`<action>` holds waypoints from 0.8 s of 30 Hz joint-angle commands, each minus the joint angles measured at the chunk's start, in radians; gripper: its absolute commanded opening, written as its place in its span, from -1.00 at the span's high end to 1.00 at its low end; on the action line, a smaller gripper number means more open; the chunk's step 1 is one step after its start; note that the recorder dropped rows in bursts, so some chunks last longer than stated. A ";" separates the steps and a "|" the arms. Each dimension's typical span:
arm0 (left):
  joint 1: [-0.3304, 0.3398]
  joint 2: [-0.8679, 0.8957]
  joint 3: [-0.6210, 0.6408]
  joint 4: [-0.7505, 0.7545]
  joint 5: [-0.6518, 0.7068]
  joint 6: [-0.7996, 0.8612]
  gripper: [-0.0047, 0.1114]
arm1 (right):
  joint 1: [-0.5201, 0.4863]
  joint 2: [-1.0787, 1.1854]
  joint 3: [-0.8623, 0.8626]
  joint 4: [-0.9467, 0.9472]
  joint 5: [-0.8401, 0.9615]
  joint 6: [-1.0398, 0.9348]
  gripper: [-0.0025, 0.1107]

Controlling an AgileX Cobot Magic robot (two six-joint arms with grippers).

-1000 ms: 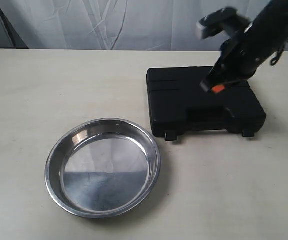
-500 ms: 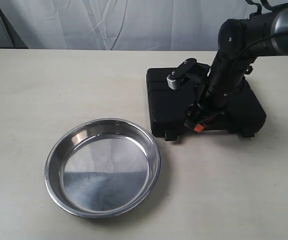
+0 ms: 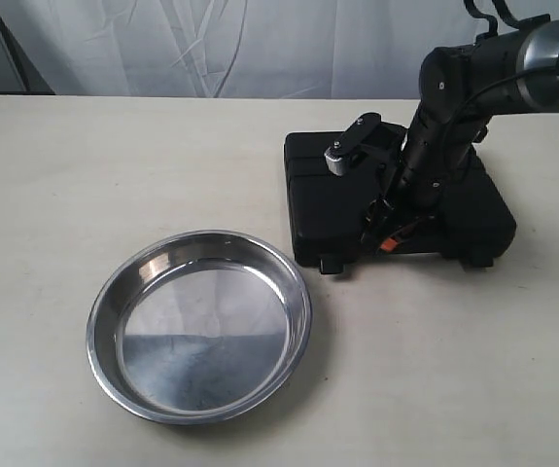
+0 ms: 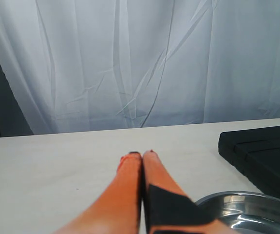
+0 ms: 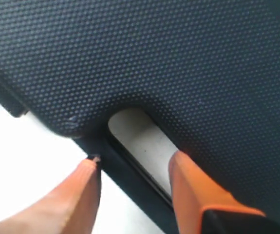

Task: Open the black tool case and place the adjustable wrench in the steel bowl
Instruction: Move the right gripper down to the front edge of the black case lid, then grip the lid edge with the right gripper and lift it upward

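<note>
The black tool case [image 3: 328, 195] lies closed on the table at the right. My right gripper [image 3: 381, 238] is down at its front edge. In the right wrist view this gripper [image 5: 136, 161] stands open, its orange fingers on either side of the case's handle bar [image 5: 125, 170], one finger in the handle opening. The steel bowl [image 3: 199, 326] sits empty in front of and to the left of the case. My left gripper [image 4: 142, 155] is shut on nothing above the table, with the bowl's rim [image 4: 247, 204] and a case corner [image 4: 266, 151] beside it. The adjustable wrench is out of view.
Two latches [image 3: 331, 264] [image 3: 481, 260] stick out from the case's front edge. A white curtain [image 3: 240, 44] hangs behind the table. The left arm does not show in the exterior view.
The right arm came down from above the case to its front handle, then barely shifted. Case and bowl have not moved.
</note>
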 commanded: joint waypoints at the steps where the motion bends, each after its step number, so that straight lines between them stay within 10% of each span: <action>1: -0.007 -0.005 0.004 0.006 -0.001 -0.001 0.92 | 0.000 0.049 0.002 -0.013 0.002 0.001 0.17; 19: -0.007 -0.005 0.004 0.006 -0.001 -0.001 0.92 | 0.000 0.065 0.002 0.004 0.039 -0.001 0.17; 24: -0.007 -0.005 0.004 0.006 -0.001 -0.001 0.92 | 0.000 0.065 0.002 0.008 0.054 -0.001 0.56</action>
